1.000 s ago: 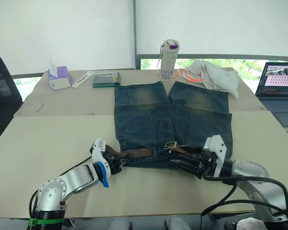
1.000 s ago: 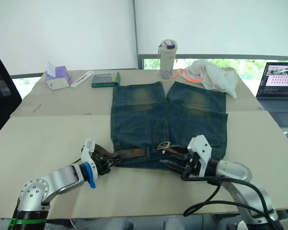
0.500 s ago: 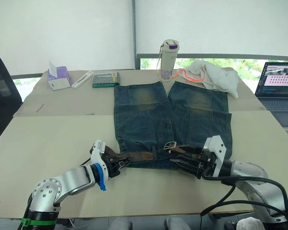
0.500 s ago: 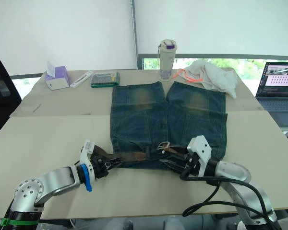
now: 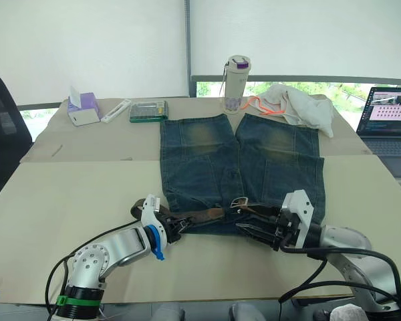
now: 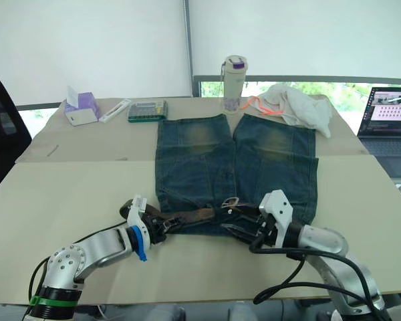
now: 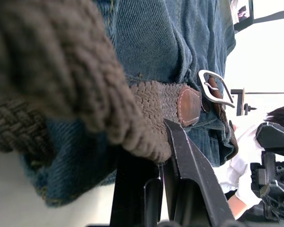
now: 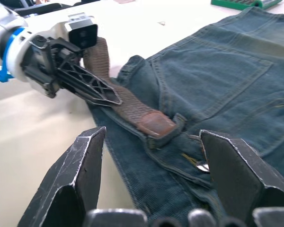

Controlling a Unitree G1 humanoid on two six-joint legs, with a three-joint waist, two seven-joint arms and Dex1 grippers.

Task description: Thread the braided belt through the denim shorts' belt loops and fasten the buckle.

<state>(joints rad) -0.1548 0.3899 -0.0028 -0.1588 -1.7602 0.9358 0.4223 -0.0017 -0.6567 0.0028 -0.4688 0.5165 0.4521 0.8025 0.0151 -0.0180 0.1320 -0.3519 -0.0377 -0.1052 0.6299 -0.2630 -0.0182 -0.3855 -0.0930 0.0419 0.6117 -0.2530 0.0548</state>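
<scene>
— Where is the belt, and what are your jaws doing?

— The braided belt [image 5: 199, 215] lies along the waistband of the denim shorts [image 5: 240, 167], low in the middle of the left eye view, on the bench [image 5: 67, 194]. My left gripper [image 5: 176, 226] has its jaws pinching the strap's free length at the shorts' left edge. My right gripper [image 8: 151, 142] hangs just beside the buckle [image 5: 238, 202] with its jaws spread and nothing between them.

— How will it handle?

— Soft and light, I judge. The weave is floppy along its length, so it will sag and bunch if I push it; pulling suits it better. The weave is rough enough not to slip. The smooth brown leather tab [image 8: 155, 124] at its end is stiffer, and it sits just short of one of the belt loops [image 8: 173, 128]; that tab is where I would take hold to lead it on. The denim is limp too and may drag along with the strap.

— Any writing?

— The bottle [image 5: 236, 83] at top centre has purple marks and the laptop [image 5: 389, 114] at the right edge shows a screen, but I can read neither.
</scene>
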